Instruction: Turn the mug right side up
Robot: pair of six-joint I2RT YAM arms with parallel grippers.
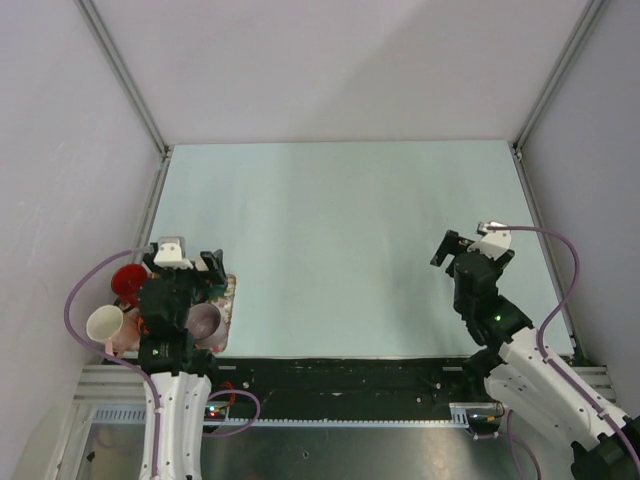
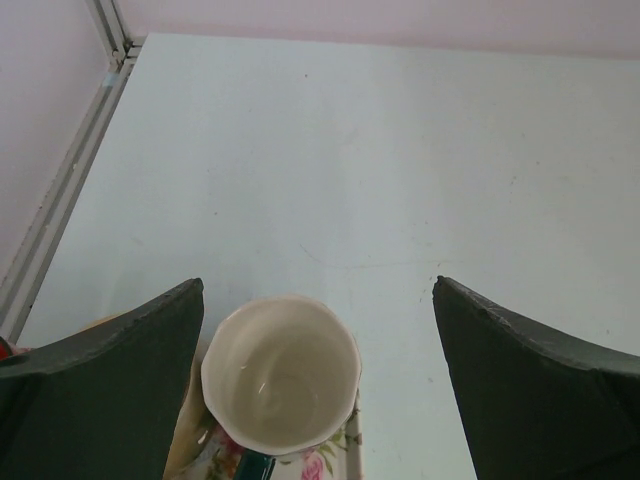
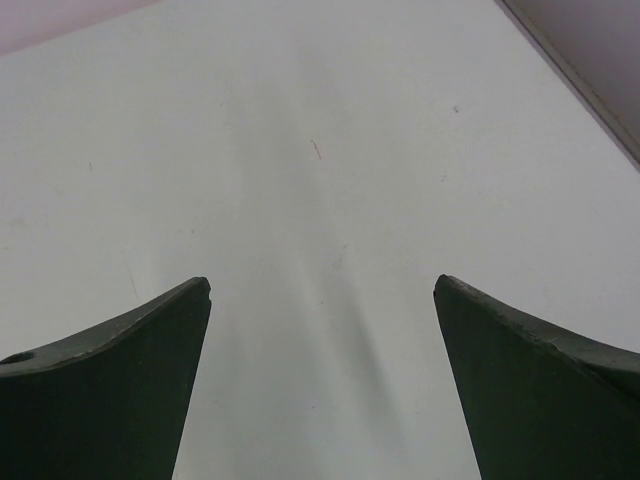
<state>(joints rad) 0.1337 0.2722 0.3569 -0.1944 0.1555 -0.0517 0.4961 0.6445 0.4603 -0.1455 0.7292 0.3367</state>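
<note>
**A:** Where's the mug?

**B:** The cream mug (image 2: pixel 280 372) sits well below the left gripper's (image 2: pixel 318 290) fingers. It's mouth up on the floral tray (image 2: pixel 335 452).

**A:** Gripped?

**B:** No. The jaws stand wide apart and hold nothing. The left finger is well above the mug's wall and the right one is well clear.

**A:** Which step, then?

**B:** The end, I'd judge, since the mug already looks upright. The hand is already well above the rim.

**A:** The other arm?

**B:** The right gripper (image 3: pixel 322 290) gapes just as wide above the table (image 3: pixel 320 150), with nothing between its fingers.
</note>
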